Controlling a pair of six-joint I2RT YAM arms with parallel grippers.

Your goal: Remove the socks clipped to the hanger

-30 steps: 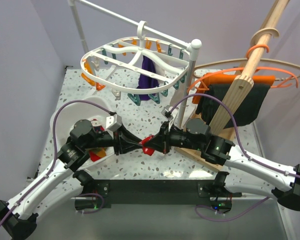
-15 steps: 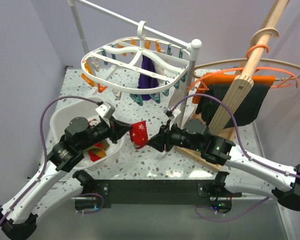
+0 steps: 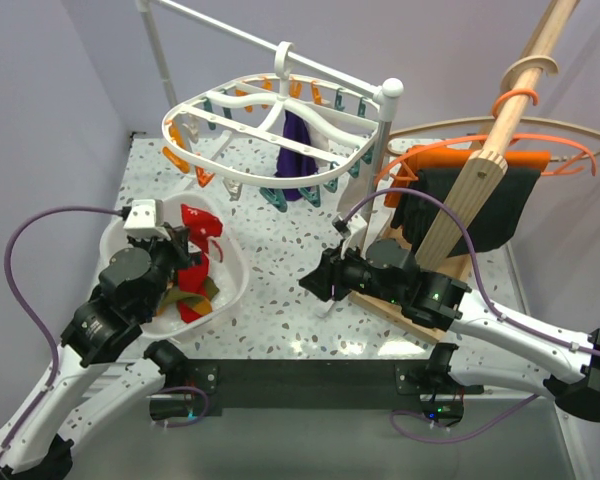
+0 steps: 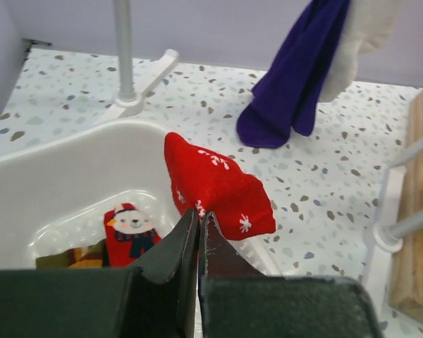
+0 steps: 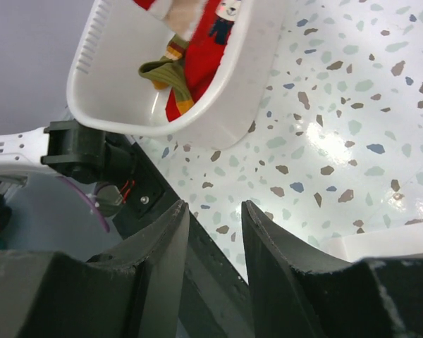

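Note:
My left gripper is shut on a red snowflake sock and holds it over the white basin. In the left wrist view the jaws pinch the sock's edge above the basin rim. A red bear sock lies in the basin. My right gripper is open and empty, high over the table right of the basin. The white oval hanger hangs at the back with a dark purple sock clipped under it. A white sock hangs beside the purple one.
The basin also holds olive striped socks. A wooden stand with orange and black cloths and thin orange hangers is at the right. The white rack post stands behind my right gripper.
Both grippers held the red sock at the table's middle. The right gripper let go and opened. The left arm swung left with the sock to above the basin.

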